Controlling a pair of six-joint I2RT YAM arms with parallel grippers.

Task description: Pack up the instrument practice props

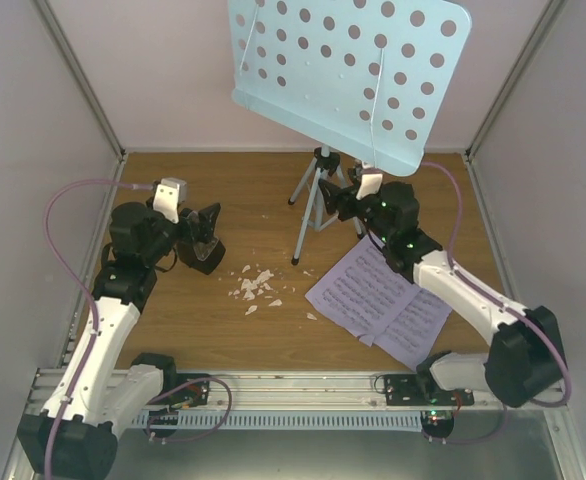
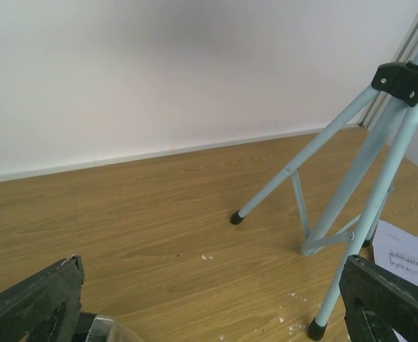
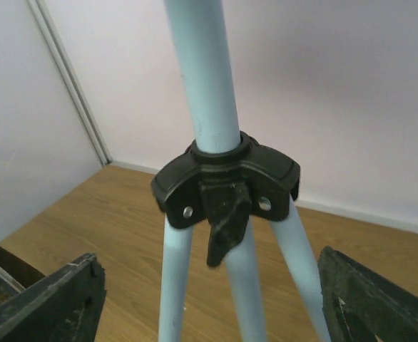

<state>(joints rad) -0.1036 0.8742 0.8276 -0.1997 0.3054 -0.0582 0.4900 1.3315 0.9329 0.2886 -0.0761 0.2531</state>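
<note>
Two hands open: left hand (image 1: 203,243) apart, right hand (image 3: 212,299) facing music stand (image 3: 202,71). Likely light, stiff, top-heavy; grasp at hub (image 3: 227,178).

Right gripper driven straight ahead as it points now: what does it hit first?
The black leg hub of the stand, centred ahead of the open right gripper in the wrist view. It looks close, though depth is hard to judge.

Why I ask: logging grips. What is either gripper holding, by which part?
Nothing is held. The right gripper stands open in front of the hub of the music stand, fingers clear of it; the left gripper is open too.
</note>
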